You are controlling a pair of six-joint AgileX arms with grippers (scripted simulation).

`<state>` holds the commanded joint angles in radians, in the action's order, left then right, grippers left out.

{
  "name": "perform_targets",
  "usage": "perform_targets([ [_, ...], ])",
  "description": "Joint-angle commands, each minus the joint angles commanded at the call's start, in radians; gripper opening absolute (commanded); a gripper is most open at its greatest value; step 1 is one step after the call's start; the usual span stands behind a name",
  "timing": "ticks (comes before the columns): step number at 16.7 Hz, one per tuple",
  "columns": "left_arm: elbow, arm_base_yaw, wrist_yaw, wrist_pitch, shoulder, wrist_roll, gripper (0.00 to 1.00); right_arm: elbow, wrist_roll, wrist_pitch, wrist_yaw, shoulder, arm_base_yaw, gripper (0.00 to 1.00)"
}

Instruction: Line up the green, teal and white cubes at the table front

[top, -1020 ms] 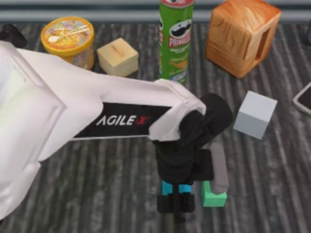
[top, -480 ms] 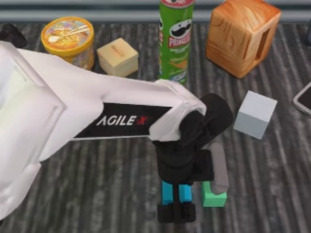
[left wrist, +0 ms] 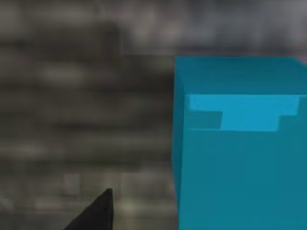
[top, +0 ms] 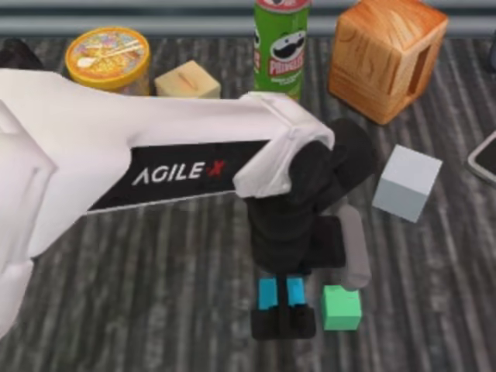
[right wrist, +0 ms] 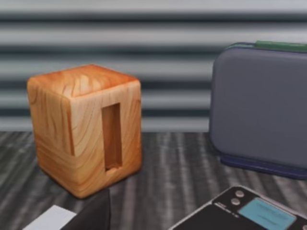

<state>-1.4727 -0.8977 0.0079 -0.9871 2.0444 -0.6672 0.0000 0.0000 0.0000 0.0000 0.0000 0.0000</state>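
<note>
The teal cube rests on the striped table near the front, under my left gripper. That gripper is open. In the left wrist view the teal cube fills one side, and a strip of table separates it from one dark fingertip. The small green cube sits just right of the teal one, with a narrow gap between them. Farther back on the right, the white cube stands alone. My right gripper is outside the top view; its wrist view shows one fingertip and a corner of the white cube.
Along the back stand a yellow tub, a tan slotted block, a green Pringles can and an orange wood-grain box. A dark device lies at the right edge. A grey case stands behind it.
My left gripper's fingers have spread off the teal cube and the arm has lifted slightly. The teal cube stays on the table, and more of the green cube now shows.
</note>
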Motion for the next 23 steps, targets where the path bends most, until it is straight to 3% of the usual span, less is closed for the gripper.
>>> perform_targets([
  [4,-0.059,0.009,-0.001,-0.102,-0.042,0.001,1.00,0.000,0.000,0.000,0.000,0.000,0.000,1.00],
  [12,-0.008,0.039,-0.007,-0.060,-0.095,0.023,1.00,0.062,-0.029,-0.041,-0.002,0.061,0.012,1.00],
  [17,0.226,0.186,-0.020,0.100,-0.371,0.119,1.00,0.365,-0.158,-0.231,-0.003,0.373,0.058,1.00],
  [23,0.680,0.440,-0.021,0.362,-0.907,0.297,1.00,0.894,-0.382,-0.585,0.000,1.043,0.133,1.00],
])
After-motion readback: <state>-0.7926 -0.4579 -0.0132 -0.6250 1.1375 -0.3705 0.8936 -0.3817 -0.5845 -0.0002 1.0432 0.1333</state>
